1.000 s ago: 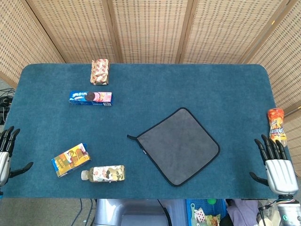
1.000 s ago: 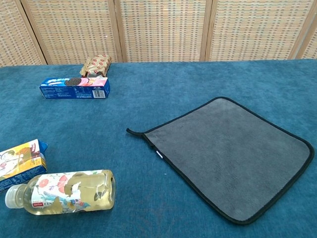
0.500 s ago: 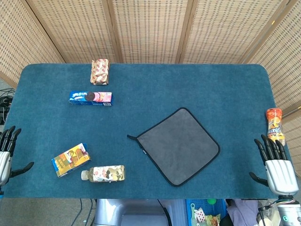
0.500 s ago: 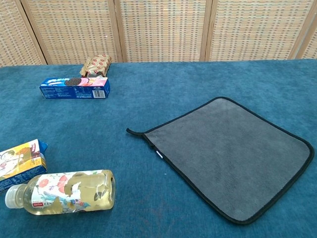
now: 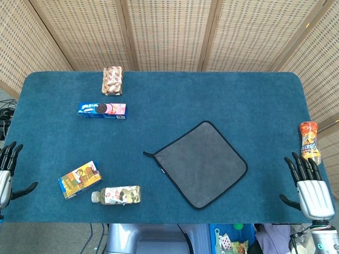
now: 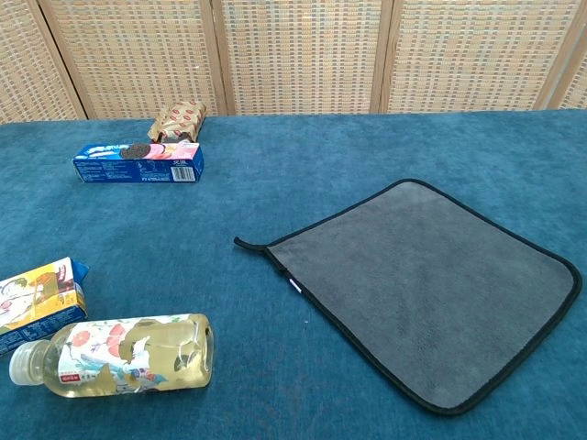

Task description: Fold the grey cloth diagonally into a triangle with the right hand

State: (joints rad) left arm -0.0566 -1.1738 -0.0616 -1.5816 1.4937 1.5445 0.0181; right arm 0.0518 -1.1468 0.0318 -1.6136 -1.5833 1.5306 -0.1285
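The grey cloth (image 5: 202, 163) with a black hem lies flat and unfolded on the blue table (image 5: 169, 100), turned like a diamond; the chest view shows the cloth (image 6: 424, 282) filling the right half. My right hand (image 5: 311, 187) hovers at the table's near right corner, fingers spread and holding nothing, well to the right of the cloth. At the near left edge my left hand (image 5: 6, 177) is also spread and empty. Neither hand appears in the chest view.
A lying drink bottle (image 5: 116, 195) and a yellow carton (image 5: 79, 180) sit near the front left. A blue biscuit box (image 5: 102, 109) and a wrapped snack pack (image 5: 113, 81) lie further back. An orange bottle (image 5: 310, 141) stands off the right edge.
My right hand has drifted slightly to the left. The cloth and other objects have not moved, except the orange bottle, which has shifted slightly left.
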